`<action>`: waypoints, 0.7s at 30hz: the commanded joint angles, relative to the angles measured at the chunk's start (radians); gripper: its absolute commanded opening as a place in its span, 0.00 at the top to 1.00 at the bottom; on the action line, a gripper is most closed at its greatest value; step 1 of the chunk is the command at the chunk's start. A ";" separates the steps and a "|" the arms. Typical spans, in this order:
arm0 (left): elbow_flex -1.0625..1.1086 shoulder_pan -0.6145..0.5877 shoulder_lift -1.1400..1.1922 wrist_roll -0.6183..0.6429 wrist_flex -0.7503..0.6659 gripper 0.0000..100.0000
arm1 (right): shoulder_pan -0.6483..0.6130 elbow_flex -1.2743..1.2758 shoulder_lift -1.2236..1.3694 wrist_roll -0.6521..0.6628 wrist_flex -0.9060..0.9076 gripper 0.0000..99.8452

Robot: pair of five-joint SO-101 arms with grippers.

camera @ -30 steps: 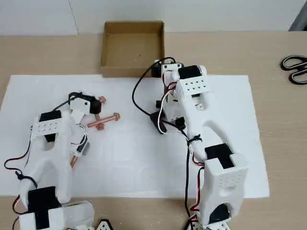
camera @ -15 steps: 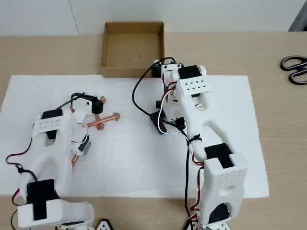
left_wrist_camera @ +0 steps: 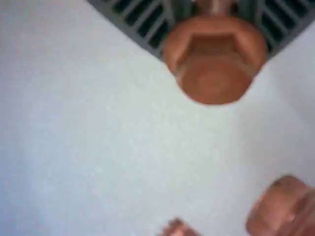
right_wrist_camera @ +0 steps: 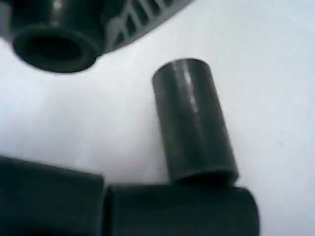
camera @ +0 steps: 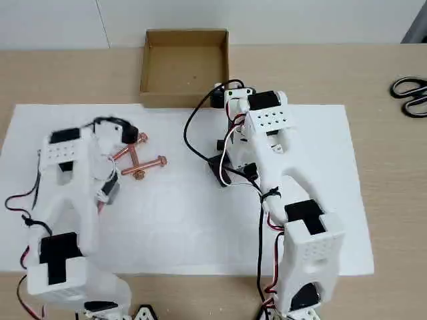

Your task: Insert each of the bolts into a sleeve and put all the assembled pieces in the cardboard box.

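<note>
White paper (camera: 200, 220) covers the surface (camera: 347, 67). The left claw (left_wrist_camera: 214, 10) pinches a bolt (left_wrist_camera: 214, 69), head out, likely to push it into a sleeve (right_wrist_camera: 54, 49). The right claw (right_wrist_camera: 64, 14) pinches that sleeve, hole open, ready. Loose bolts (camera: 143, 162) and loose sleeves (right_wrist_camera: 194, 128) wait nearby. The cardboard box (camera: 185, 100) holds no pieces yet.

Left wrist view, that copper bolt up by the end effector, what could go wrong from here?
The copper bolt faces the camera head-on, its shank hidden, so it may be tilted and miss the bore of the black sleeve that the right arm holds. Several loose bolts lie close beside the left arm; a swing could scatter them. The loose sleeves lie touching; nudging one could roll the others.
</note>
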 commanded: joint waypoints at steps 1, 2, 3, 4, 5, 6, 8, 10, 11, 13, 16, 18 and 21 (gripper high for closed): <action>-0.114 0.000 -0.008 -0.003 0.089 0.99 | 0.007 -0.041 -0.076 0.002 0.005 1.00; -0.131 0.000 -0.008 -0.003 0.101 0.99 | 0.007 -0.041 -0.077 0.005 0.005 1.00; -0.147 0.000 -0.008 -0.003 0.117 0.99 | 0.005 -0.041 -0.077 0.006 0.005 1.00; -0.159 0.002 -0.008 -0.003 0.130 0.99 | 0.005 -0.041 -0.077 0.006 0.005 1.00; -0.170 0.011 -0.008 -0.003 0.147 0.99 | 0.005 -0.041 -0.077 0.006 0.005 1.00; -0.180 0.023 -0.011 -0.003 0.164 0.99 | 0.007 -0.041 -0.077 0.006 0.005 1.00; -0.197 0.058 -0.051 -0.003 0.203 0.99 | 0.007 -0.043 -0.084 0.008 0.005 1.00; -0.202 0.104 -0.138 -0.002 0.222 0.99 | 0.007 -0.043 -0.122 0.008 0.016 1.00; -0.199 0.132 -0.196 0.005 0.224 0.99 | 0.007 -0.043 -0.153 0.008 0.028 1.00; -0.197 0.187 -0.319 0.035 0.226 0.99 | 0.007 -0.043 -0.231 0.008 0.048 1.00; -0.197 0.265 -0.493 0.068 0.226 0.99 | 0.007 -0.043 -0.361 0.008 0.073 1.00; -0.196 0.292 -0.588 0.092 0.226 0.99 | 0.007 -0.037 -0.449 0.008 0.093 1.00; -0.197 0.269 -0.723 0.233 0.221 0.99 | 0.007 -0.031 -0.550 0.008 0.143 1.00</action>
